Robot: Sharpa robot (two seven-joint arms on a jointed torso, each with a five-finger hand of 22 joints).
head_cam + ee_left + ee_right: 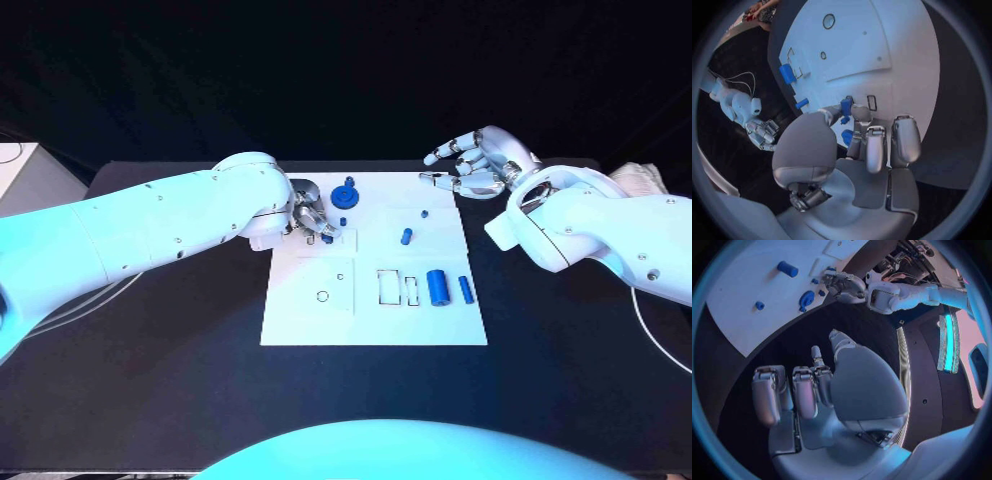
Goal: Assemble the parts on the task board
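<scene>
Judging by looks alone, the small blue plastic parts [437,288] scattered on the flat white task board [375,325] are probably light, rigid and a bit slick, so a fingertip pinch across the short sides would likely be needed (a full-palm grab seems pointless on pieces this tiny). The silver many-fingered left hand [307,220] is seen over the board's far left corner, fingers curled downward beside a round blue knob-shaped part [346,194]. From the head camera it cannot be told whether anything is gripped. The left wrist view adds what is missed from above: a small blue block [846,106] is apparently pinched at the fingertips [861,114], just over the board near a small rectangular slot [872,102]. The silver right hand [473,160] is held off the board's far right corner over the black tabletop [173,380], fingers loosely bent and apart with nothing in them, as confirmed by the right wrist view, where the bare palm [842,385] is shown.
</scene>
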